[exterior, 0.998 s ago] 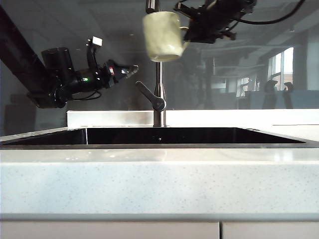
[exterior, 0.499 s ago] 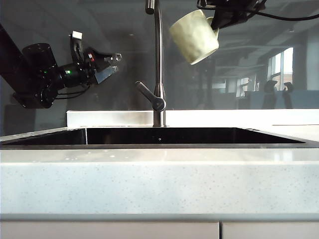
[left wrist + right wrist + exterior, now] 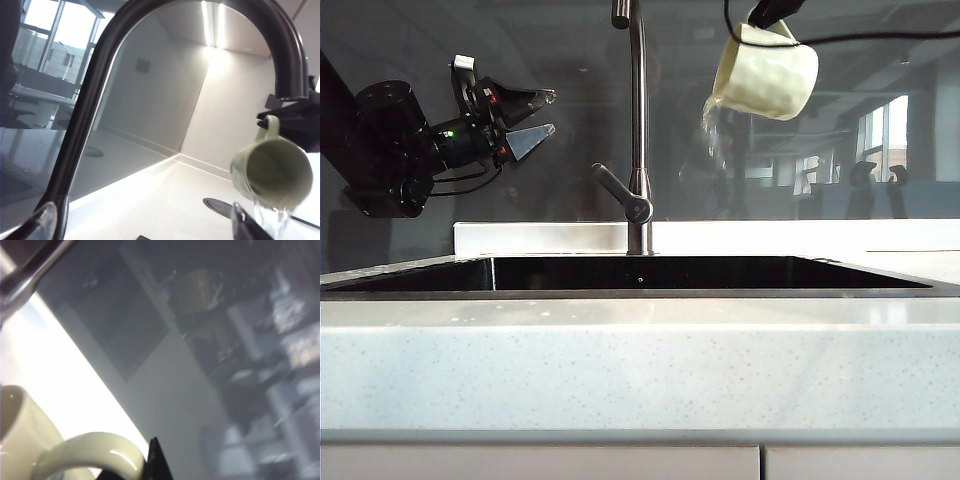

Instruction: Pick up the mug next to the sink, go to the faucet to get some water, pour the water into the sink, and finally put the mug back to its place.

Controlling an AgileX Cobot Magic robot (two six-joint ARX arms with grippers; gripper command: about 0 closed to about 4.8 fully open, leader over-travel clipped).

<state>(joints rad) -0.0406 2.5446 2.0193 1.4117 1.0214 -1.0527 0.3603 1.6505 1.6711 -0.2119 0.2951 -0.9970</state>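
The mug (image 3: 766, 74) is held high over the right part of the sink (image 3: 710, 272), to the right of the faucet (image 3: 638, 130), tipped well over with its mouth turned down and toward the faucet, and a thin stream of water (image 3: 712, 125) is seen falling from its lower lip; in the left wrist view the open mouth (image 3: 276, 172) faces the camera with water running from the rim. The right gripper (image 3: 772, 12) is closed on the mug by its loop handle (image 3: 92, 452), at the top edge of the exterior view; only one dark finger tip is shown beside the handle in the right wrist view. The left gripper (image 3: 542, 112) is held in the air well to the left of the faucet, its jaws spread and empty, touching nothing. The mug is judged to be glazed ceramic: stiff, smooth, likely slippery where wet, and breakable if dropped onto stone or into the basin. It is probably moderately heavy, growing lighter as it drains. The handle is the natural hold, but a pinch there lets the body swing about the fingers, so a firm grip and slow rotation are advised. For setting down, the mug should be brought upright and lowered gently onto its rounded base.
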